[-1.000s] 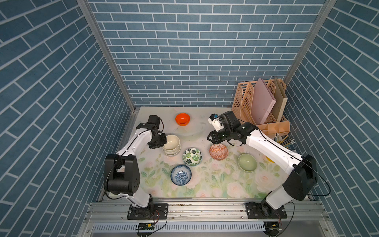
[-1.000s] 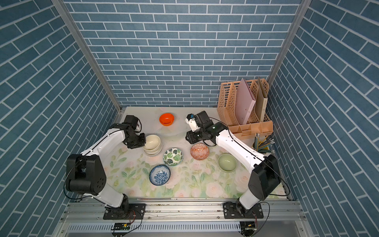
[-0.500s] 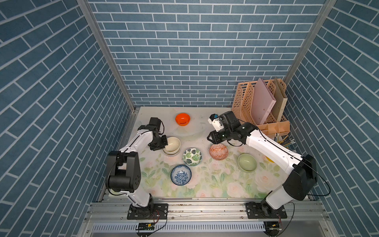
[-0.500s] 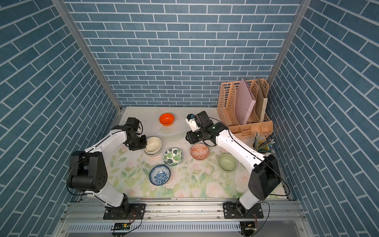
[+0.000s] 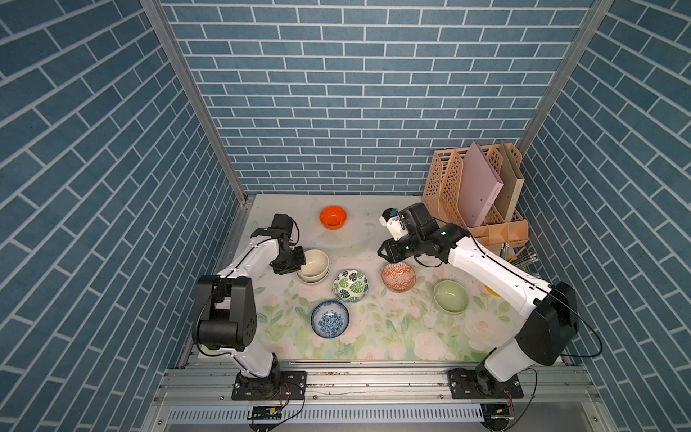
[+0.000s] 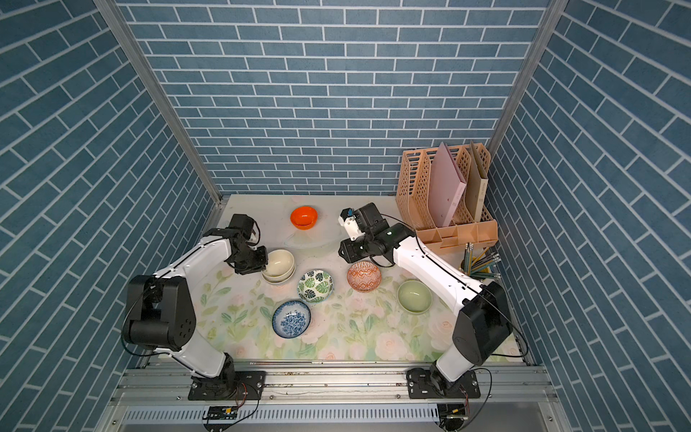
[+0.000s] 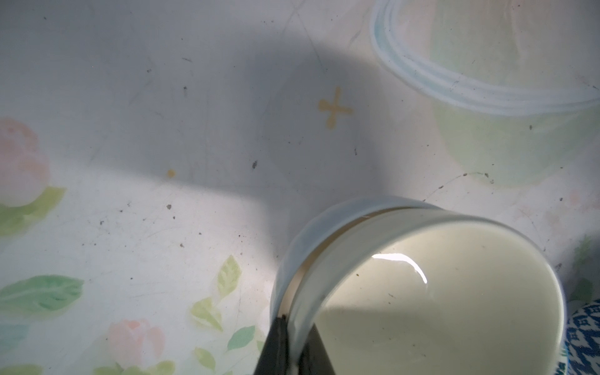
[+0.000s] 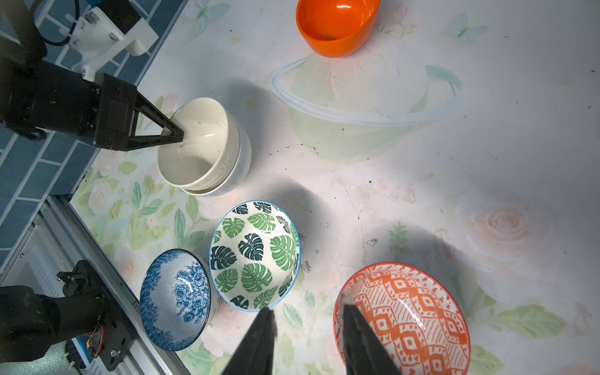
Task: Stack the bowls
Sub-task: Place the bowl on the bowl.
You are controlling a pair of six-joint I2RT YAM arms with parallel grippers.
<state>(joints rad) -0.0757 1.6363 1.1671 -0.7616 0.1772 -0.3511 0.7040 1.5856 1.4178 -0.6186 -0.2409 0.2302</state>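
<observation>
We see the left gripper (image 5: 299, 258) clenched on the rim of the cream bowl (image 5: 316, 260), on the side facing its own arm; in the left wrist view its fingers (image 7: 276, 344) pinch the wall, one inside and one outside; the cream bowl sits nested in the white bowl (image 5: 312, 278), with a narrow gap showing between the two rims by the gripper; this pair stands at the left rear of the floral mat (image 5: 392, 336), just beside the leaf-print bowl (image 5: 350, 286); the blue-white floral bowl (image 5: 330, 319) lies near it, toward the front rail; the orange-red patterned bowl (image 5: 398, 276) sits to the right of the leaf-print one, and the pale green bowl (image 5: 451, 297) further right, beside the right arm; the glossy orange bowl (image 5: 332, 217) stands alone near the back wall; the right gripper (image 5: 385, 253) hangs over the far edge of the patterned bowl, jaws parted and grasping nothing; whether a fingertip touches that rim we cannot tell; a file organiser (image 5: 475, 194) and pencils (image 5: 518, 256) occupy the right rear corner
</observation>
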